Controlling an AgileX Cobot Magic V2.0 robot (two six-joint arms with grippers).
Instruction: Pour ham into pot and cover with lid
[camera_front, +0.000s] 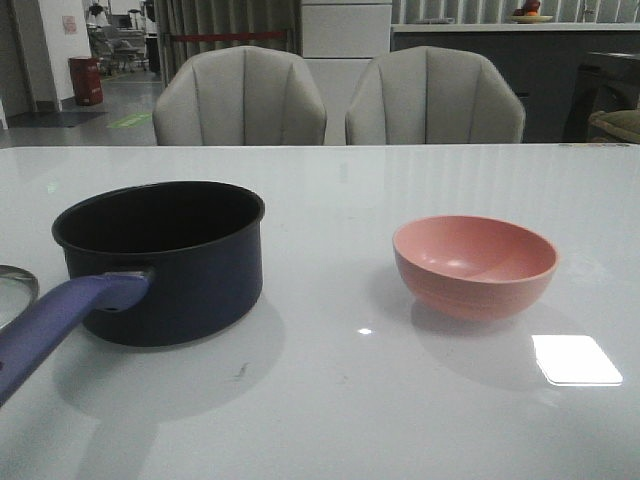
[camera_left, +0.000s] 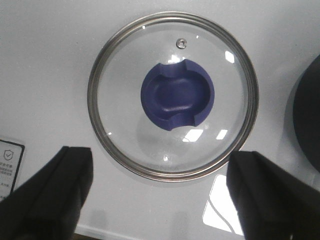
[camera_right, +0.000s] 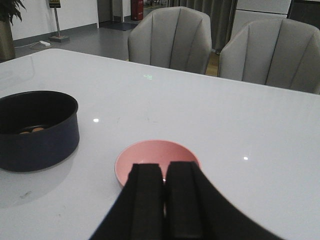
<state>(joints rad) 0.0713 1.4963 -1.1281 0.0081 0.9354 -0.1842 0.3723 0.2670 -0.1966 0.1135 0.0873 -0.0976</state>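
The dark navy pot (camera_front: 165, 262) stands at the left with its purple-blue handle (camera_front: 55, 325) pointing toward the front left. In the right wrist view a few orange-pink pieces of ham (camera_right: 33, 130) lie inside the pot (camera_right: 35, 131). The glass lid (camera_left: 173, 95) with its blue knob (camera_left: 177, 94) lies flat on the table, and my left gripper (camera_left: 159, 192) hovers open above its near rim, touching nothing. A sliver of the lid's rim (camera_front: 18, 281) shows in the front view. My right gripper (camera_right: 164, 175) is shut and empty, just above the near side of the pink bowl (camera_right: 156, 161).
The pink bowl (camera_front: 474, 265) stands upright at the right and looks empty. Two grey chairs (camera_front: 240, 97) stand behind the table's far edge. A sticker (camera_left: 10, 162) lies on the table near the left gripper. The pot's wall (camera_left: 306, 112) shows beside the lid.
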